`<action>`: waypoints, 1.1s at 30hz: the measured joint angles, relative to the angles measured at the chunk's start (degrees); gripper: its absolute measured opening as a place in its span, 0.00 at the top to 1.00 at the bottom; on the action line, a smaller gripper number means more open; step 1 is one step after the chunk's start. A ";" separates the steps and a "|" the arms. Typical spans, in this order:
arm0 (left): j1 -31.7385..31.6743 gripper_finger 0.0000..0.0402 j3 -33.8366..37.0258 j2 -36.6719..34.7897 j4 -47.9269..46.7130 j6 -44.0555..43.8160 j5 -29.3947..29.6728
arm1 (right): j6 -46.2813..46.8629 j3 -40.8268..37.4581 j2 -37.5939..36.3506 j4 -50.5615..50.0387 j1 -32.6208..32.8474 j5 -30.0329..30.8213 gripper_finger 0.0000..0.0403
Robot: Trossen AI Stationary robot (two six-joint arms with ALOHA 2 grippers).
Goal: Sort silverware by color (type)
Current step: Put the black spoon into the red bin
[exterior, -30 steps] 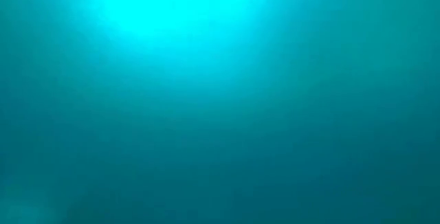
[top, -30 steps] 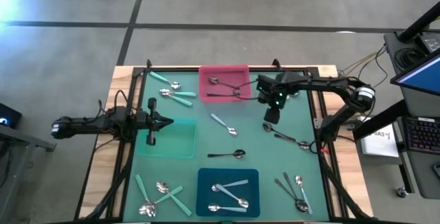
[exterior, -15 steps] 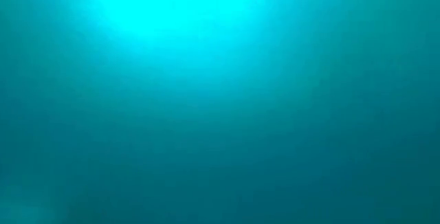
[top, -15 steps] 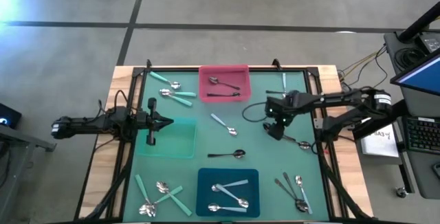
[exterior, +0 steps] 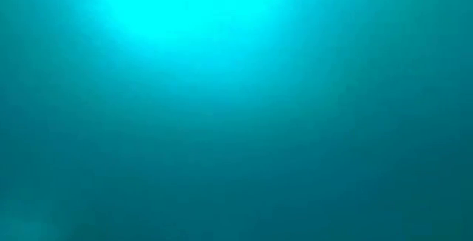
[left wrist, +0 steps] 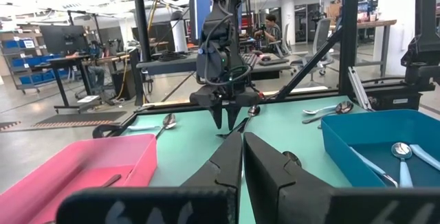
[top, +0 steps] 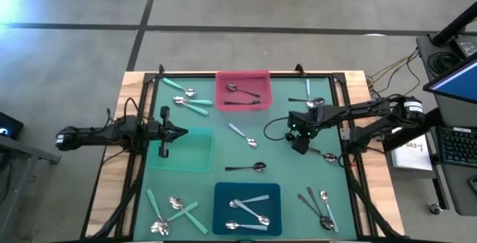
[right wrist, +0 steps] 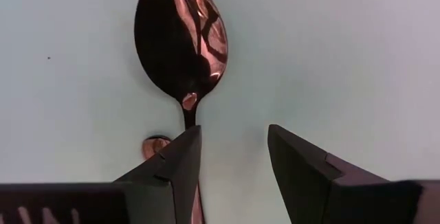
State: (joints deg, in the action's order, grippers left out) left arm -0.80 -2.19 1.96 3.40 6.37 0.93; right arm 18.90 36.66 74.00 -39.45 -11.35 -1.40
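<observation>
The silverware lies scattered on the green table. A dark-handled spoon (right wrist: 180,38) lies flat at the right (top: 313,151). My right gripper (right wrist: 234,162) points down over its neck, open; the handle runs under one finger (right wrist: 180,163). From the left wrist view it (left wrist: 227,121) stands low over the table. My left gripper (top: 182,132) hovers level and shut over the green tray's (top: 195,157) left side, holding nothing. Two dark spoons (top: 242,94) lie in the pink tray (top: 261,77). Pale-blue spoons (top: 250,207) lie in the blue tray (top: 223,194). My right gripper comes down from above at the dark spoon's neck (right wrist: 188,117), just behind the bowl. One finger stands over the handle, the other beside it. Whether a finger touches the spoon, I cannot tell. The spoon lies flat on the table.
Mint-handled spoons lie at the far left (top: 186,98) and near left (top: 175,209). Loose spoons lie mid-table (top: 242,135), (top: 250,167), at the near right (top: 320,207) and far right (top: 313,98). A black frame (top: 350,153) edges the table. The low view shows only teal blur.
My right gripper has moved from beside the pink tray toward the table's near edge and down, stopping over the dark spoon at the right. It has rolled a little on the way and has stayed open.
</observation>
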 joint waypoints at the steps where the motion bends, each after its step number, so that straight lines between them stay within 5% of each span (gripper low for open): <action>1: 0.01 1.00 0.01 0.00 0.01 0.00 -0.01 | -0.02 -0.11 0.00 0.10 0.00 0.01 0.60; 18: 0.02 1.00 0.02 0.00 0.02 0.00 0.00 | -2.11 -3.86 -0.15 4.32 0.63 1.43 0.61; 33: 0.00 1.00 -0.01 0.00 0.00 0.00 0.00 | -2.73 -5.98 -0.38 6.72 0.61 2.59 0.76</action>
State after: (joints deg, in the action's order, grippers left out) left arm -0.79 -2.20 1.96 3.40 6.37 0.93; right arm 16.17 30.68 73.62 -32.73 -10.74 1.19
